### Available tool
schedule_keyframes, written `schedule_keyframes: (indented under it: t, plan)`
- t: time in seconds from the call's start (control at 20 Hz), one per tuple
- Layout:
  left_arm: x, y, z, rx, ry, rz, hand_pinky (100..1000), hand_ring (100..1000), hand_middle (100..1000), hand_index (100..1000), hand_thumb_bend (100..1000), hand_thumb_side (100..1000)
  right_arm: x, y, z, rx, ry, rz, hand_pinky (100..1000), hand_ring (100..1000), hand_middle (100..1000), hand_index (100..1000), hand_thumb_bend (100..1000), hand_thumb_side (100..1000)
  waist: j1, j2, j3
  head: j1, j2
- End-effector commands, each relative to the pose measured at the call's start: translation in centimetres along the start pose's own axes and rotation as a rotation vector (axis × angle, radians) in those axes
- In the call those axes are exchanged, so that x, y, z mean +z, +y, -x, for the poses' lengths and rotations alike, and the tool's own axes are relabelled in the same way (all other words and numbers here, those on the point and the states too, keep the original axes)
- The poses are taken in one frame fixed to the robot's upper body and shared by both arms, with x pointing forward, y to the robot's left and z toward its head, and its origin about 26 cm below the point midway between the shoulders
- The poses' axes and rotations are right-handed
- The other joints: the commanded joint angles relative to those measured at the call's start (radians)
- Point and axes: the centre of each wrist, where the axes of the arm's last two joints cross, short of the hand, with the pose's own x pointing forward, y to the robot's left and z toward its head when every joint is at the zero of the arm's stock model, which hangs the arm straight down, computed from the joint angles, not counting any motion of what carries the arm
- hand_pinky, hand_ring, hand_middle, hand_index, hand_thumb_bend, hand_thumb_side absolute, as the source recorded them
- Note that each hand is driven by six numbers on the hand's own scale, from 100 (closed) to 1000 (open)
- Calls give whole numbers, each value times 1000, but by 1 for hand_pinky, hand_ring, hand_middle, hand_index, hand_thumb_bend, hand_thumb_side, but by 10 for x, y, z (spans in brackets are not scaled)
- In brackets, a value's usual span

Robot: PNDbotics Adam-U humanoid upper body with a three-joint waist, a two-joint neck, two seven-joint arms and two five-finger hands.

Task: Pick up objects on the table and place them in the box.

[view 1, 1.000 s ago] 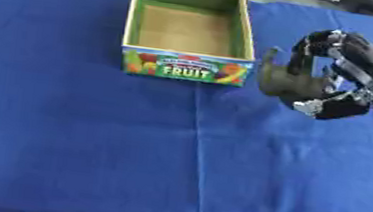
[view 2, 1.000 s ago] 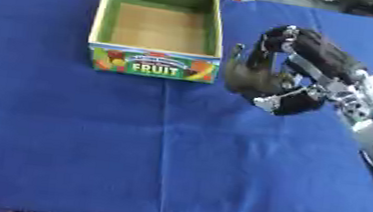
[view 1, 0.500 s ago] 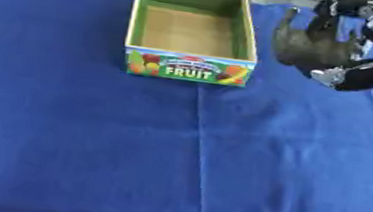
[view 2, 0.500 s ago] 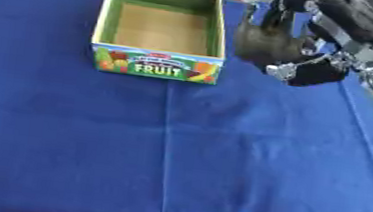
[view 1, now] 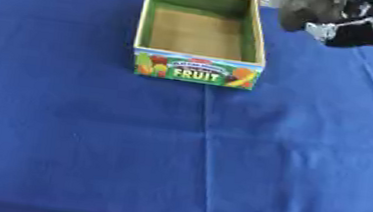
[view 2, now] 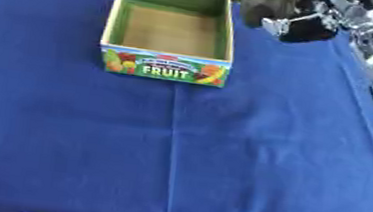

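A: Largest item?
B: Blue tablecloth (view 1: 219, 157) — then the FRUIT box (view 1: 196, 71), open, at top centre.
A: The hand?
B: Right hand (view 2: 309, 26), just right of the box, fingers curled round a dark object (view 2: 267, 6). Right eye view shows more arm.

Even, bright light, soft shadows; the right hand (view 1: 336, 19) at top is motion-blurred.

Blue cloth (view 1: 217, 172) covers table, crease running down middle; grey floor strip at bottom edge.
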Motion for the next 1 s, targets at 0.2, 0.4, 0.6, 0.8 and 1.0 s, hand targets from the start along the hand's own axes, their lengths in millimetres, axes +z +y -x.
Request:
schedule_keyframes:
  t: [0.2, 0.4, 0.6, 0.8, 1.0]
  plan:
    - [-8, -11, -17, 45, -64, 48, 478, 602, 573, 651, 497, 669, -15, 5, 27, 58, 99, 28, 609, 581, 481, 600, 219, 100, 9, -10, 54, -50, -28]
    - [-12, -20, -25, 78, -92, 76, 479, 602, 573, 651, 498, 666, -20, 19, 39, 75, 163, 30, 604, 581, 481, 603, 217, 100, 13, -3, 102, -86, -41]
    - [-14, -29, -30, 112, -110, 106, 479, 602, 573, 651, 499, 668, -26, 40, 47, 59, 242, 34, 596, 580, 480, 603, 214, 100, 17, 6, 149, -125, -50]
    - [-16, -39, -37, 141, -132, 144, 479, 602, 572, 651, 499, 667, -28, 63, 52, 48, 307, 28, 594, 584, 483, 610, 214, 100, 21, 14, 195, -166, -61]
    - [-17, -45, -41, 166, -145, 169, 479, 602, 572, 650, 499, 669, -26, 86, 54, 35, 375, 35, 590, 594, 499, 637, 216, 100, 24, 23, 226, -197, -64]
